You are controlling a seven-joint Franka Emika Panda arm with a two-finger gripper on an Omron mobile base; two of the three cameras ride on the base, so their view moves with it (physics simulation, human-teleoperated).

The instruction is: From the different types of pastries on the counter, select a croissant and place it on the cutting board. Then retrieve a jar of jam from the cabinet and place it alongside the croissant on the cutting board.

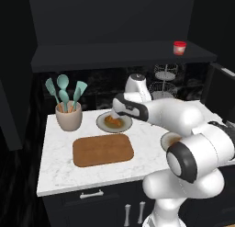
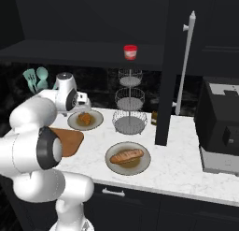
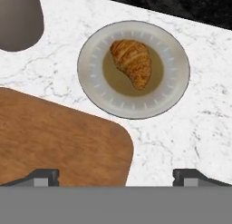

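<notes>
From the left base view, the croissant (image 1: 113, 121) lies on a round plate (image 1: 102, 125) just behind the cutting board (image 1: 103, 150) on the white desk (image 1: 57, 171), with the arm's wrist hanging over the plate. The utensil pot (image 1: 69, 116) stands to the board's far left, and the jar of jam (image 1: 179, 48) sits well above the board on the ledge of the cabinet (image 1: 92, 56).

From the right base view, the croissant (image 2: 85, 118) shows on the plate beyond the board (image 2: 70, 140); a longer reddish bun (image 2: 126, 155) lies on a second plate to the board's right.

In the hand view, the tool (image 3: 116, 177) has its tips spread as wide as they go and carries nothing. The croissant (image 3: 132, 62) sits ahead of them, past the board's (image 3: 54, 141) rounded corner. It looks light, flaky and easily crushed, with a ridged surface that should not slip. A gentle pinch across its thick middle, perpendicular to its length, seems best, rather than at the tapered ends.
</notes>
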